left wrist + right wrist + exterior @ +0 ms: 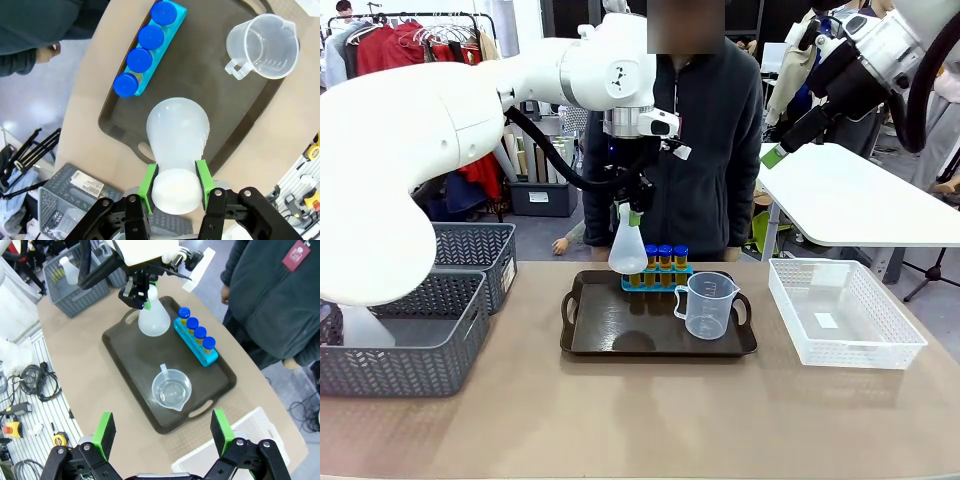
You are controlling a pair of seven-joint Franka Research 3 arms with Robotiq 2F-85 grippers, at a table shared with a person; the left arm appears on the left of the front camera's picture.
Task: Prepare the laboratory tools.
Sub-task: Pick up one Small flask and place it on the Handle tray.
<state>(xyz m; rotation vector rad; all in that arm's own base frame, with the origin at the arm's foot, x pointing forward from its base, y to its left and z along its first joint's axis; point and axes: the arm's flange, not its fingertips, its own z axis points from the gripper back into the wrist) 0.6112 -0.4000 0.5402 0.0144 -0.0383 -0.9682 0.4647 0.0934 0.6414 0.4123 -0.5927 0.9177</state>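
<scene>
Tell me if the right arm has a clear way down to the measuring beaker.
Probably yes: the right gripper is open and raised off to the side of the beaker, nothing lies between, and the left gripper holds the flask well aside.

Left gripper clamped on the flask neck at frame centre; right gripper raised upper right, jaws spread wide.

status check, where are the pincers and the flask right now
Left pincer shut on flask neck, flask above dark tray. Right pincer open, high, holding nothing. Beaker and tube rack on tray, apart from flask.
</scene>
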